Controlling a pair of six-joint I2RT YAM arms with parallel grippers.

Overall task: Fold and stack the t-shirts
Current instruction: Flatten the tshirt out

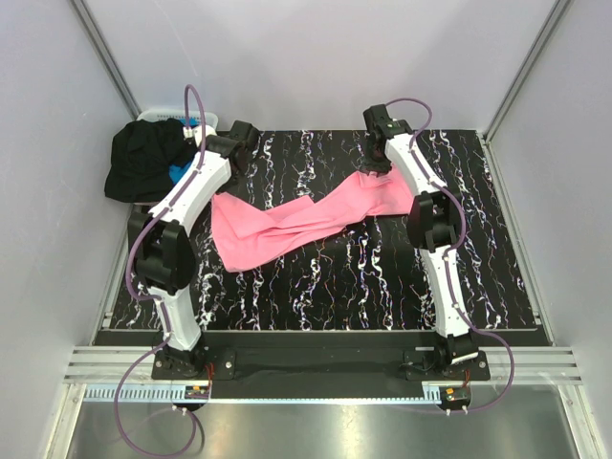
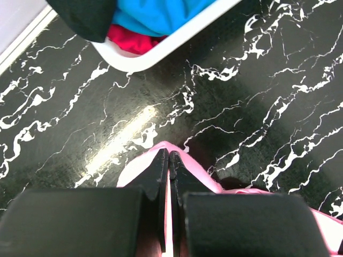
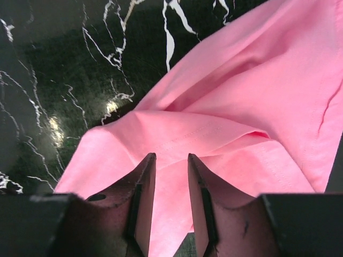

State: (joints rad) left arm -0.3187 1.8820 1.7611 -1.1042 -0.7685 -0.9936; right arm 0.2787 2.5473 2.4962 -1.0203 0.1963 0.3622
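Note:
A bright pink t-shirt (image 1: 296,218) lies stretched and creased across the middle of the table. My left gripper (image 1: 229,158) is shut on the shirt's far-left edge, and pink cloth (image 2: 195,166) wraps round the closed fingertips of the left gripper (image 2: 169,155). My right gripper (image 1: 378,170) sits at the shirt's far-right end. In the right wrist view the right gripper (image 3: 171,158) is open, its fingers apart just above a fold of the pink t-shirt (image 3: 252,80). A black t-shirt (image 1: 143,158) and a blue t-shirt (image 1: 180,172) hang in the basket at the far left.
The white basket (image 1: 206,118) stands at the table's far-left corner; its rim (image 2: 161,48) lies just beyond my left fingers, with blue cloth (image 2: 155,13), black cloth (image 2: 86,16) and some red cloth (image 2: 131,40) inside. Grey walls enclose the black marbled table (image 1: 382,277).

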